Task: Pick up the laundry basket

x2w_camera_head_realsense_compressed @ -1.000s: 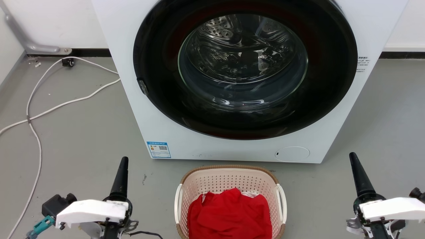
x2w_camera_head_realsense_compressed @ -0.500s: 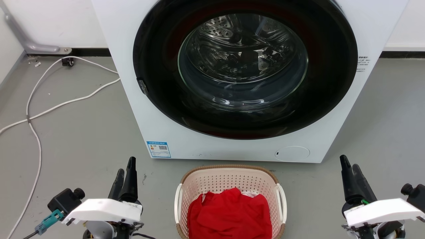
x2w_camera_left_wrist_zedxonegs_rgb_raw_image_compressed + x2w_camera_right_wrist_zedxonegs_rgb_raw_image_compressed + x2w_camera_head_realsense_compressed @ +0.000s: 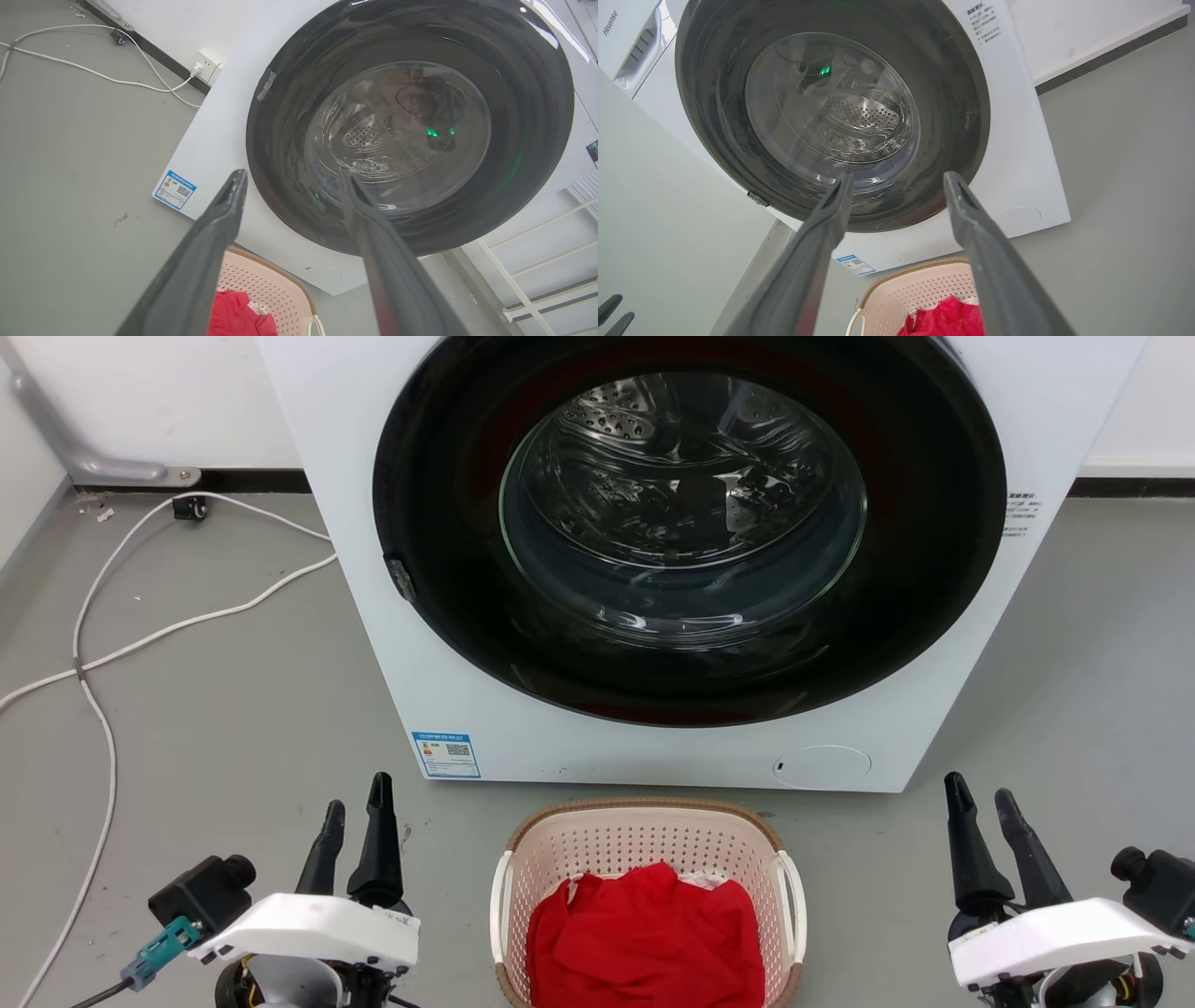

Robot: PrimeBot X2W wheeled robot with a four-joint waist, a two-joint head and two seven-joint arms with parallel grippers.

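The laundry basket (image 3: 644, 840) is cream perforated plastic with a brown woven-look rim and white side handles. It stands on the floor in front of the washing machine and holds a red cloth (image 3: 644, 938). My left gripper (image 3: 357, 795) is open, left of the basket and apart from it. My right gripper (image 3: 977, 788) is open too, well to the basket's right. The left wrist view has the basket (image 3: 273, 289) low between the open left gripper (image 3: 293, 173) fingers. In the right wrist view the basket (image 3: 920, 284) lies below the open right gripper (image 3: 899, 176).
A white front-loading washing machine (image 3: 653, 751) with a dark round door stands just behind the basket. White cables (image 3: 103, 653) trail over the grey floor at the left, towards the wall. Bare floor lies on both sides of the basket.
Both grippers have turned: each showed as one dark spike a second ago and now shows two parted fingers. Otherwise the grippers have hardly moved.
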